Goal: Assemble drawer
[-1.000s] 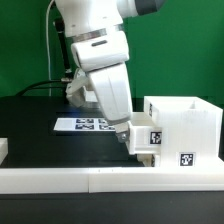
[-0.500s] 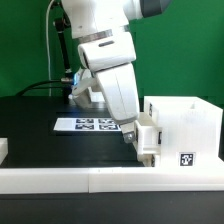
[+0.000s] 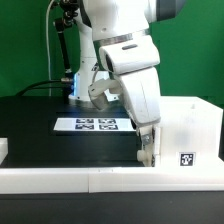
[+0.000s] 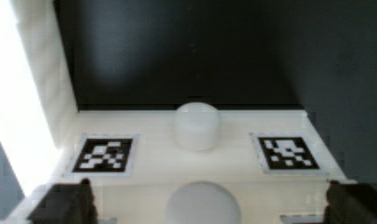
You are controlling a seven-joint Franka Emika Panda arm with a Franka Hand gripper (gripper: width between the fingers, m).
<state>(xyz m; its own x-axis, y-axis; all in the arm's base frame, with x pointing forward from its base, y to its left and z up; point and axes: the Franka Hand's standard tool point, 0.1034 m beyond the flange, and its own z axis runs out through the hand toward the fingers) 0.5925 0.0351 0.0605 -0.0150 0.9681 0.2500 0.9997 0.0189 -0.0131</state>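
Gripper (image 3: 148, 150) is low at the open front of the drawer box (image 3: 185, 135), at about 4 o'clock in the exterior view, just behind the white front rail (image 3: 80, 180). Wrist view shows both fingertips (image 4: 60, 205) spread wide, either side of a white panel with two marker tags (image 4: 105, 154) and a rounded knob (image 4: 197, 124); looks like the drawer itself, seated in or going into the box. Claw reads as released, nothing pinched between the pads as far as can be seen, though contact with the panel edges is hard to tell. Step in hand is probably pushing or seating the drawer: keep the gripper centred on the knob, push straight along the box walls, no twist, or the drawer will jam against a side. Go slow near the end so the box doesn't slide. Further back, around 8 o'clock, the marker board (image 3: 95, 125) lies flat on the black table (image 3: 40, 135), well apart.
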